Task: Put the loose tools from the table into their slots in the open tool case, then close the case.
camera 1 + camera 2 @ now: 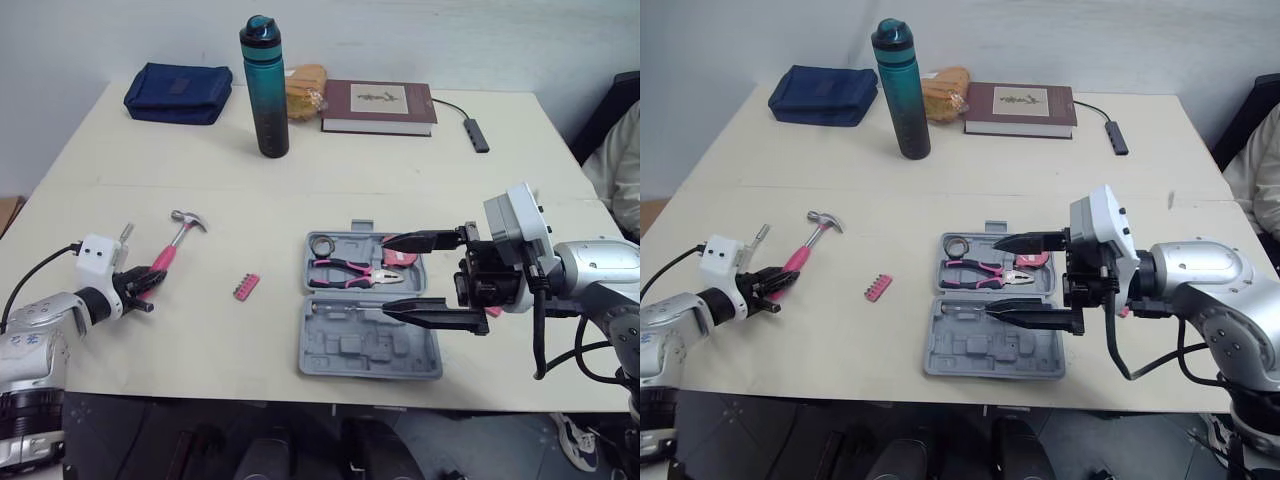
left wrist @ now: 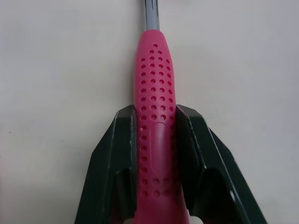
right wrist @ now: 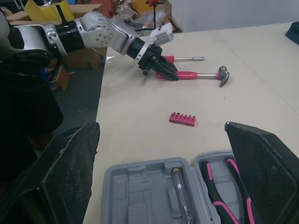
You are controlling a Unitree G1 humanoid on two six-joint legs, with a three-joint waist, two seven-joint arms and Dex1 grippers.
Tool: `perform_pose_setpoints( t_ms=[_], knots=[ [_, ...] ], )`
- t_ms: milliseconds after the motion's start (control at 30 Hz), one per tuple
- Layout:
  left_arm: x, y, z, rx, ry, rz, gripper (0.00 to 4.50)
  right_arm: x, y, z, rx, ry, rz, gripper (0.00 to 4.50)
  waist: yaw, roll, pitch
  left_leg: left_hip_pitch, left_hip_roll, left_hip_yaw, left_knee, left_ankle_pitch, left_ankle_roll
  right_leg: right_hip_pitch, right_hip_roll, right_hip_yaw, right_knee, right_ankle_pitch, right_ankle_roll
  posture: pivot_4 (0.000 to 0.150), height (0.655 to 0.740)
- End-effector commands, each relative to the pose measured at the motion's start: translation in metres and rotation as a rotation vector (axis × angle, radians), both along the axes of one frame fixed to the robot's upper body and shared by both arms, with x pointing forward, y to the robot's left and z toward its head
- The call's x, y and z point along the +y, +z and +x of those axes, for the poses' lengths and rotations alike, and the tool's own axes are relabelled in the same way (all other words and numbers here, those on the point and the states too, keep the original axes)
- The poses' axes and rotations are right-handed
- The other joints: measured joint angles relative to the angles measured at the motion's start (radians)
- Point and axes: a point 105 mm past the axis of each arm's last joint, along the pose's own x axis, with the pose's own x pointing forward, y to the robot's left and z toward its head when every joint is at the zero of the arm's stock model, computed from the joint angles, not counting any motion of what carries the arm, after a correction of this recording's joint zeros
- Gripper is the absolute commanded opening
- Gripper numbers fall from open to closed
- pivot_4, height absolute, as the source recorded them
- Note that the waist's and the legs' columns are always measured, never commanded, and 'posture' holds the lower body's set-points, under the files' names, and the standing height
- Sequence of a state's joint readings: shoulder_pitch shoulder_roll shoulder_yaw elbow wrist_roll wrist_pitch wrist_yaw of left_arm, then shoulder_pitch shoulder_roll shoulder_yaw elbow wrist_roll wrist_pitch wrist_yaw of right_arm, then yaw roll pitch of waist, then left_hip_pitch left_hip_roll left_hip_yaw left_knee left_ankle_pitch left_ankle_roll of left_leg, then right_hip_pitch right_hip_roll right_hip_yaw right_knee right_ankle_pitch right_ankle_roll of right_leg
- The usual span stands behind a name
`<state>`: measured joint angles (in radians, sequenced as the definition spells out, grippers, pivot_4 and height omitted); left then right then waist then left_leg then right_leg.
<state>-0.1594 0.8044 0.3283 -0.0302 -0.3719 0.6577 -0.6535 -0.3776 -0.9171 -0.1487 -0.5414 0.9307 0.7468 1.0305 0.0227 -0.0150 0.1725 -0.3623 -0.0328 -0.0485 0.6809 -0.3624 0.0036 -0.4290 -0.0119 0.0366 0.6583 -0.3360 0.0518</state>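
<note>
The hammer (image 1: 178, 238) lies flat on the left part of the table (image 1: 300, 170). Its long axis runs on a slant, with the steel head at the far end, away from the robot and a little to the right, and the pink dimpled handle coming back toward the near left. The left gripper (image 1: 145, 285) is pinched on that handle near its butt end, a black finger (image 2: 124, 154) pressed against each side.

Just beside the hammer, on its left, lies a screwdriver (image 3: 182, 59) with a pink handle, roughly parallel to it. A small pink bit holder (image 1: 246, 286) lies alone between the hammer and the tool case (image 1: 368, 345).

The case lies open in front of the robot, hinge running left to right. Its far half holds pink-handled pliers (image 1: 350, 270) lying crosswise, jaws to the right, and a ring-shaped item (image 1: 322, 244) in the far left corner. The near half shows mostly bare moulded slots.

The right gripper (image 1: 386, 277) hangs over the case's right side, fingers spread wide and holding nothing.

At the table's far edge stand a teal bottle (image 1: 264, 85), a dark blue pouch (image 1: 178, 92) and a maroon book (image 1: 378, 105). The book's cover label is too small to read, and no brand is legible anywhere.
</note>
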Motion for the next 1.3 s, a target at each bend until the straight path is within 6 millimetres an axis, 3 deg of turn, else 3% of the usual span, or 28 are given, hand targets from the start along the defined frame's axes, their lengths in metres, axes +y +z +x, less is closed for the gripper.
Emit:
perform_pose_setpoints(
  t_ms=[33, 200, 300, 433, 533, 633, 967, 1300],
  knots=[
    [-0.059, 0.045, -0.017, -0.095, -0.307, 0.063, 0.49, -0.014, 0.002, -0.009, 0.003, -0.009, -0.037, 4.5, 0.008, 0.0, 0.0, -0.001, 0.0, 0.0, 0.001, 0.0, 0.0, 0.0, 0.0, -0.001, 0.0, 0.0, 0.0, 0.15, 0.74],
    [-0.129, 0.066, -0.033, -0.083, -0.667, 0.125, 0.49, -0.045, -0.016, -0.019, 0.095, -0.107, -0.123, 4.5, 0.023, 0.0, 0.0, -0.004, 0.0, -0.002, 0.002, 0.0, 0.001, 0.0, -0.001, -0.002, -0.004, 0.001, 0.001, 0.15, 0.74],
    [-0.159, 0.063, -0.043, -0.035, -0.827, 0.143, 0.49, -0.056, -0.025, -0.023, 0.124, -0.151, -0.158, 4.5, 0.019, 0.0, 0.0, -0.003, 0.0, -0.002, 0.002, 0.0, 0.001, 0.0, 0.0, -0.002, -0.002, 0.001, 0.001, 0.15, 0.74],
    [-0.195, 0.046, -0.053, 0.091, -1.007, 0.148, 0.49, -0.07, -0.041, -0.03, 0.139, -0.203, -0.25, 4.5, 0.004, 0.001, 0.0, -0.003, 0.0, 0.0, 0.002, 0.0, 0.001, 0.0, 0.001, 0.0, 0.001, 0.001, 0.002, 0.15, 0.74],
    [-0.211, 0.034, -0.034, 0.083, -0.981, 0.229, 0.49, -0.073, -0.042, -0.035, 0.171, -0.222, -0.247, 4.5, 0.001, 0.001, 0.001, -0.003, 0.0, 0.0, 0.003, 0.001, 0.001, 0.0, 0.002, 0.0, 0.003, 0.001, 0.002, 0.15, 0.74],
    [-0.231, 0.026, -0.027, 0.094, -1.025, 0.276, 0.49, -0.076, -0.046, -0.039, 0.178, -0.25, -0.256, 4.5, 0.005, 0.001, 0.001, -0.002, 0.0, 0.0, 0.004, 0.001, 0.001, 0.0, 0.002, 0.0, 0.002, 0.001, 0.002, 0.15, 0.74],
    [-0.264, 0.015, -0.021, 0.084, -1.126, 0.315, 0.49, -0.078, -0.048, -0.042, 0.177, -0.31, -0.237, 4.5, 0.007, 0.001, 0.001, -0.003, 0.0, 0.0, 0.007, 0.001, 0.001, 0.0, 0.002, 0.0, 0.003, 0.001, 0.002, 0.15, 0.74],
    [-0.262, 0.006, -0.031, 0.078, -1.2, 0.377, 0.49, -0.078, -0.051, -0.046, 0.187, -0.334, -0.225, 4.5, 0.006, 0.001, 0.001, -0.003, 0.0, 0.0, 0.009, 0.001, 0.001, 0.0, 0.002, 0.0, 0.004, 0.001, 0.002, 0.15, 0.74]
  ],
)
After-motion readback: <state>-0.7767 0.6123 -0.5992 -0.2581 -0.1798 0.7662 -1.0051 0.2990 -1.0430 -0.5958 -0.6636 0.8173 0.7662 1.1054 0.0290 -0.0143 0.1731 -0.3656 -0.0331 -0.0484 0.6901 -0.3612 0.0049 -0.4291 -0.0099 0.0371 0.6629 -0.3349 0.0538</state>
